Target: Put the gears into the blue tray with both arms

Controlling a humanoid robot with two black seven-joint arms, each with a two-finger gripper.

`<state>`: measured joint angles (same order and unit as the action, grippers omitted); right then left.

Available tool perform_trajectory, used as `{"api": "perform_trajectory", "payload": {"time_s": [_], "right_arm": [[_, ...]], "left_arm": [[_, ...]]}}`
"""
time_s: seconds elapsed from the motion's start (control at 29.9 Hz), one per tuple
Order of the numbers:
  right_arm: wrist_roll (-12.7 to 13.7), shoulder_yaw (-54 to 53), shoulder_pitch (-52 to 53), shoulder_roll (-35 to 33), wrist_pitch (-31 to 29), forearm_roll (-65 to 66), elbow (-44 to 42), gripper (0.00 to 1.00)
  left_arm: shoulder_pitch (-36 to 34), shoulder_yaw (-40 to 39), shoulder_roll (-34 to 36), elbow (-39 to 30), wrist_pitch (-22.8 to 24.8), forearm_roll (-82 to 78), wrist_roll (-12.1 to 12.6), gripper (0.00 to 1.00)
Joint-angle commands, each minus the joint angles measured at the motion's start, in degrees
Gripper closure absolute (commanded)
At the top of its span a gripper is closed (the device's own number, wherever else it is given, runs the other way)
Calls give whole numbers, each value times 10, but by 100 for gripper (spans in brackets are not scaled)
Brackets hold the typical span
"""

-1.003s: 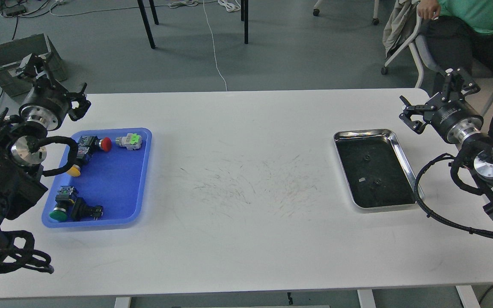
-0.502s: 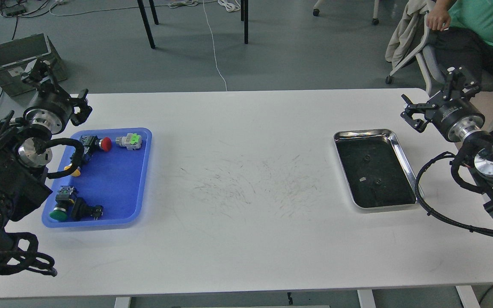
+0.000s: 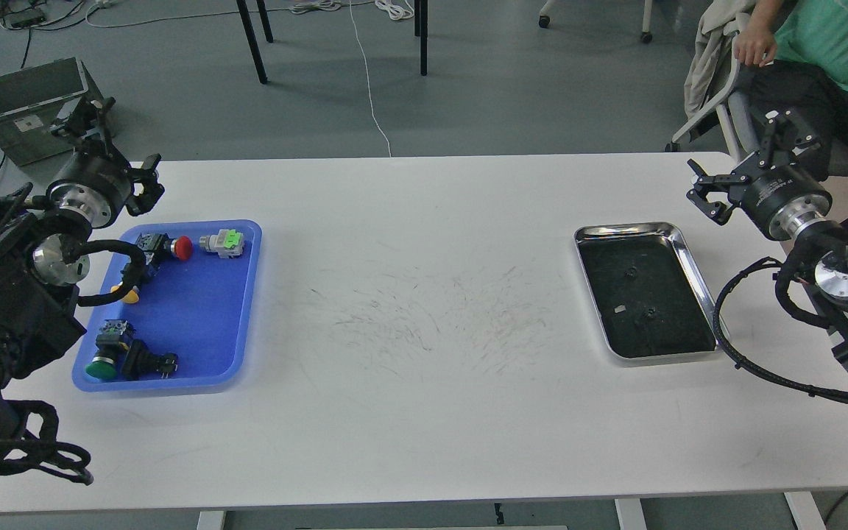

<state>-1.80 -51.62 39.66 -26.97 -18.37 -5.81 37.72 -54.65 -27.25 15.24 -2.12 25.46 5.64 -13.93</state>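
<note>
Down-left of my right gripper (image 3: 705, 197), fingers spread and empty, both gears (image 3: 631, 272) lie in the steel tray (image 3: 691, 263); left gripper's (image 3: 146, 184) open and empty too.

Steel tray (image 3: 698, 274), button switches (image 3: 174, 246)

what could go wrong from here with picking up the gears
The two tiny black toothed gears lie on the dark bottom of the shiny steel tray, hard to see and easy to miss or confuse with the small grey chip. The bright blue plastic tray is far across the table and holds a few push-button switches.
</note>
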Motion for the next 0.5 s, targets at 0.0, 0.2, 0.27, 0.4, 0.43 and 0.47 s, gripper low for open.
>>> {"api": "perform_trajectory", "payload": {"time_s": [0.0,0.2,0.27,0.4,0.43,0.47], "right_arm": [[3,2,2,-16,-3,0,1,1],[2,28,2,-24,-4,0,15,1],[2,33,9,-24,-4,3,15,1],[2,45,14,-38,-4,17,16,1],[1,56,16,-43,-2,19,17,1],[1,69,22,-49,-1,22,21,1]], "left_arm": [[-1,-2,8,-1,2,2,-2,1],[0,-9,15,-1,25,8,-8,1],[0,-9,15,-1,25,8,-8,1],[0,-9,19,0,25,8,-8,1],[0,-10,20,1,25,8,-9,1],[0,-10,20,2,25,8,-9,1]]}}
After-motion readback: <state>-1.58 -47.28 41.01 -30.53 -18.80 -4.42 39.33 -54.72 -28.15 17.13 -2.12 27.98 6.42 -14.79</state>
